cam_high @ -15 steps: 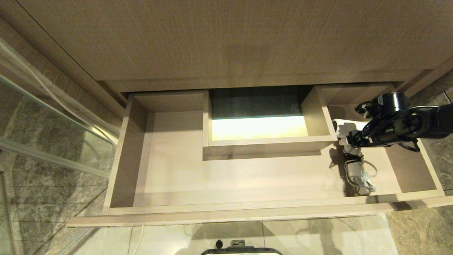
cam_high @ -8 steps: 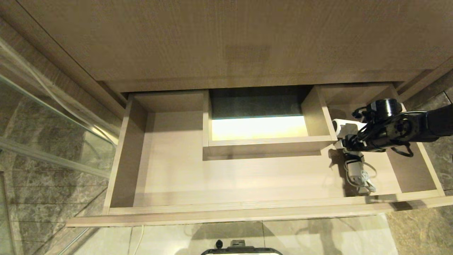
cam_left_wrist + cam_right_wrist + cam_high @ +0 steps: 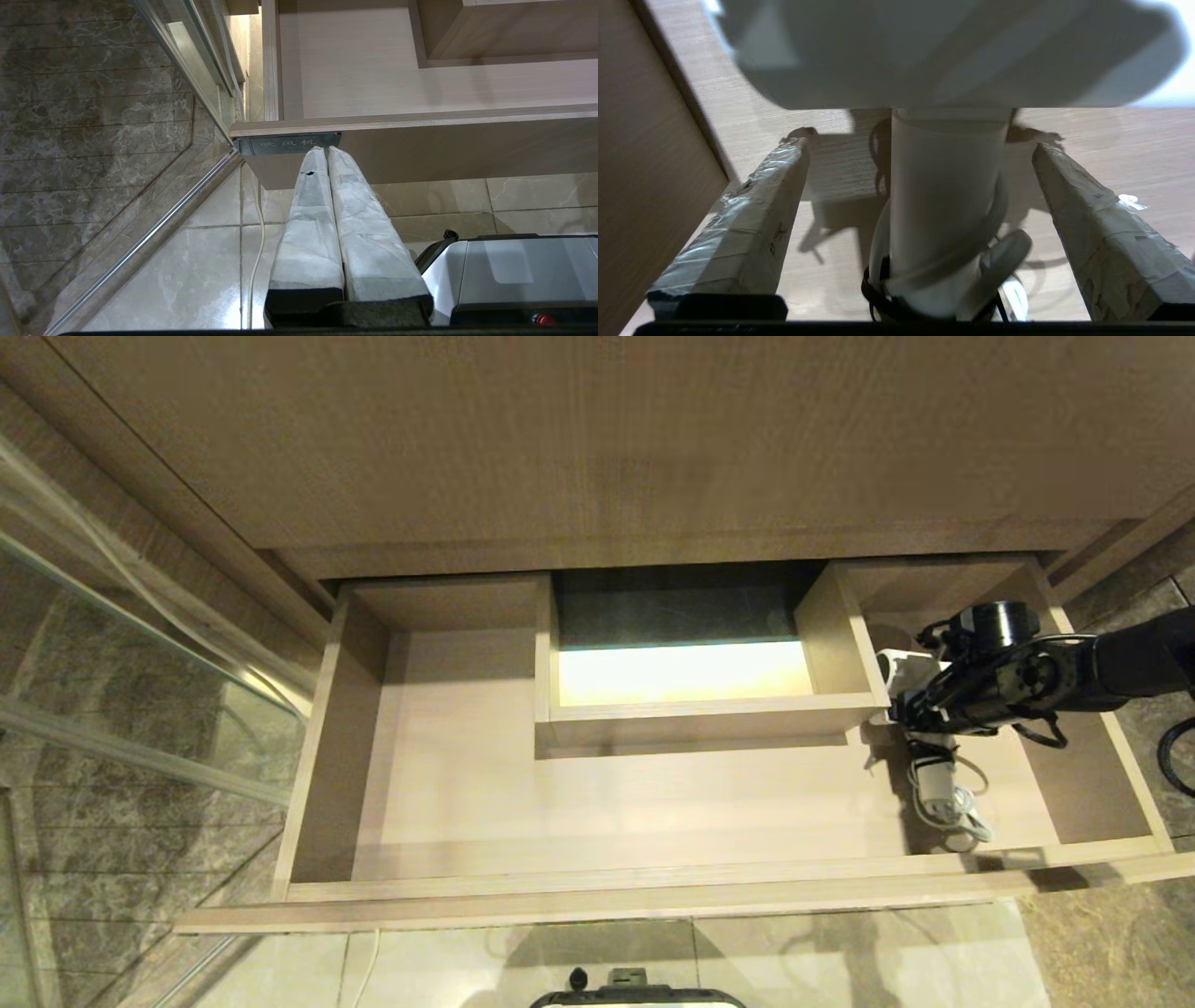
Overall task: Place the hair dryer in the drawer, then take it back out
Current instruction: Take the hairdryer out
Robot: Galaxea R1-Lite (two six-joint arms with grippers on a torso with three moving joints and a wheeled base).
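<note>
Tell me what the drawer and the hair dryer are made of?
The drawer looks like light wood or wood-look board with a matte finish: fine straight grain lines run along its floor and walls. The hair dryer looks like smooth white plastic with a soft sheen; its coiled cord looks like white rubbery plastic. I can't be sure from looks alone.

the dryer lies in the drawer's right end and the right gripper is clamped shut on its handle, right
Not quite. The dryer does lie in the drawer's right end, but the right gripper is open, its fingers clear of the handle on both sides, as the right wrist view shows.
</note>
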